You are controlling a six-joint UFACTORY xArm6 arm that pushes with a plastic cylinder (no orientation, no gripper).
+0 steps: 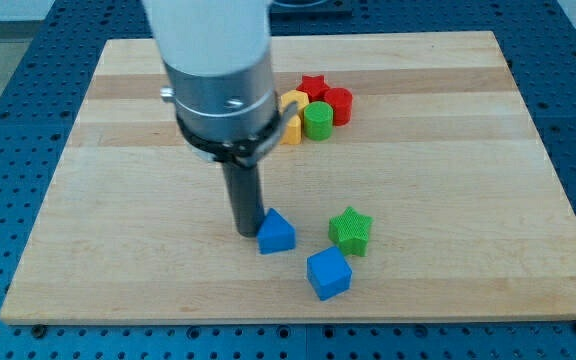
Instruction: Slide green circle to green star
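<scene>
Task not begun: my tip (bare rod, no gripper, nothing grasped) touches the blue triangle, while the green circle sits in the top cluster, well apart from the green star.

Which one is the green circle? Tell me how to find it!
Look at the wooden board, then up near the view's top at the little huddle of red and yellow blocks. The green circle sits at that huddle's lower edge, just below the red star. It is the only green, round block there; the green star sits far below.
</scene>
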